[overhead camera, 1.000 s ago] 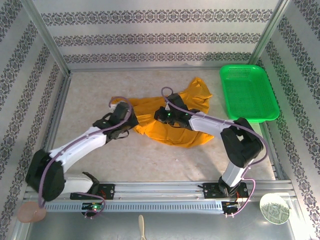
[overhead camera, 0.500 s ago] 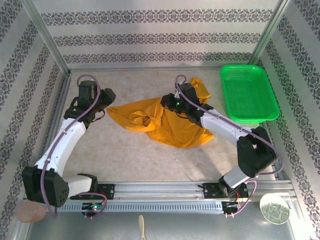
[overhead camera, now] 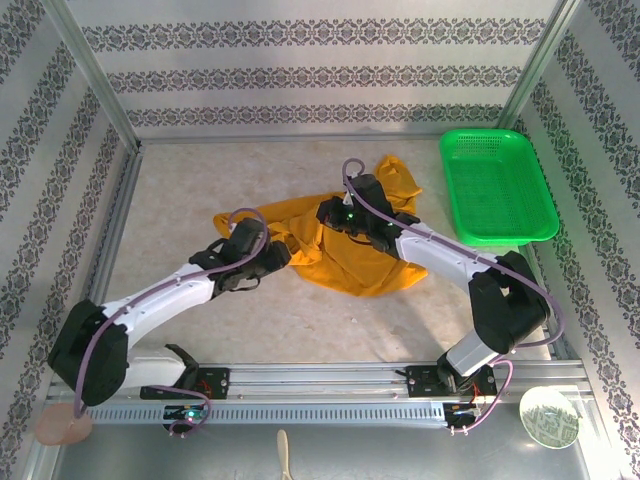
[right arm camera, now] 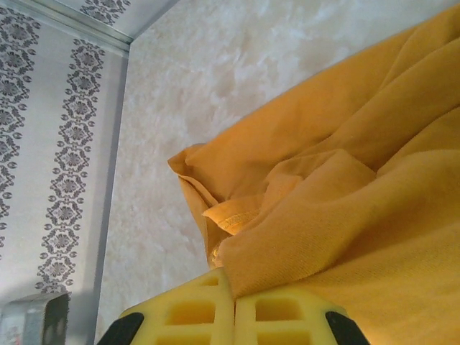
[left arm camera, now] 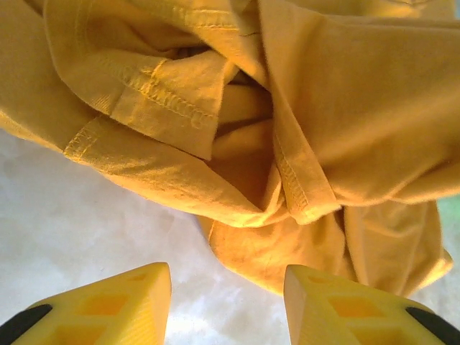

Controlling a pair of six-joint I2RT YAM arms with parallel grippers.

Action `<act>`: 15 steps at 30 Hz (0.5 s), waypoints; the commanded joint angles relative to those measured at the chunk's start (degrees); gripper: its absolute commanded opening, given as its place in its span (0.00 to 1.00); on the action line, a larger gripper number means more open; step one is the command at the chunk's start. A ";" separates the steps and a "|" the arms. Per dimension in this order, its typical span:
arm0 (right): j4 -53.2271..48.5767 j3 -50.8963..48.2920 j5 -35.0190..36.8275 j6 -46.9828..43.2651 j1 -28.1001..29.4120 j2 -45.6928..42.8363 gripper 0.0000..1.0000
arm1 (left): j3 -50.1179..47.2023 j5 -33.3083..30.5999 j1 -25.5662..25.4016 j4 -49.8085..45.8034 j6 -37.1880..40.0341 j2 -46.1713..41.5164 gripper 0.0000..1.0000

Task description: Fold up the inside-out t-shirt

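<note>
The left gripper (overhead camera: 280, 257), which half a second ago was lifted near the shirt's left end, has come back down to the near-left edge of the inside-out t-shirt (overhead camera: 350, 255). Its fingers are apart, with a bunched hem just ahead of them, so I judge a new grasp is being prepared. The right gripper (overhead camera: 324, 212) keeps its fingers together, clamped on a fold, almost where it was, and the shirt remains a crumpled heap mid-table, beside the green basket (overhead camera: 497, 185), folding hardly begun.
</note>
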 commanded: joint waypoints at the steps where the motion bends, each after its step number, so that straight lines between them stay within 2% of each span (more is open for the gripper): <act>1: 0.97 -1.34 1.43 -0.56 0.95 -0.96 0.00 | 2.04 -6.45 -1.43 7.64 -5.22 2.95 0.46; 15: 1.79 -2.94 1.30 0.20 1.35 -3.65 0.00 | 10.07 -7.30 -2.10 8.82 -7.43 16.59 0.46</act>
